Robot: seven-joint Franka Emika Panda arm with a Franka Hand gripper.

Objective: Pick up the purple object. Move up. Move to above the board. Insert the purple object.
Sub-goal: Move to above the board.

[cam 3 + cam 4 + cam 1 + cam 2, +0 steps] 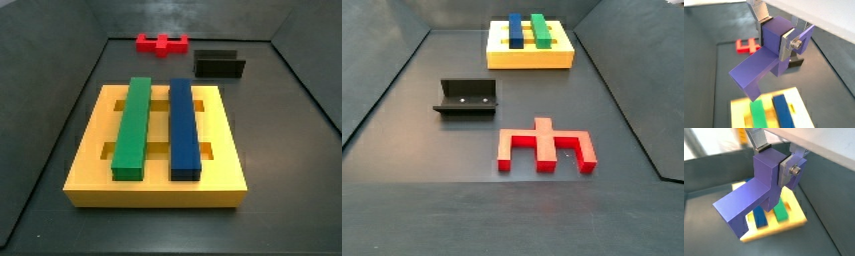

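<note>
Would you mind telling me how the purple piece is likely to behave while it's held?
The purple object looks rigid and blocky, so it probably won't flex. The gripper, above the board, clamps it at the middle, so the overhang may pivot. Its smooth faces could slip against the fingers.

Light is even and soft in both side views, shadows faint beneath the board point(155, 186). Both wrist views are softly blurred; the hand point(777, 31) sits under a bright, washed-out patch.

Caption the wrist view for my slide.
Gripper holds the purple object above the board with its green bar and blue bar.
</note>
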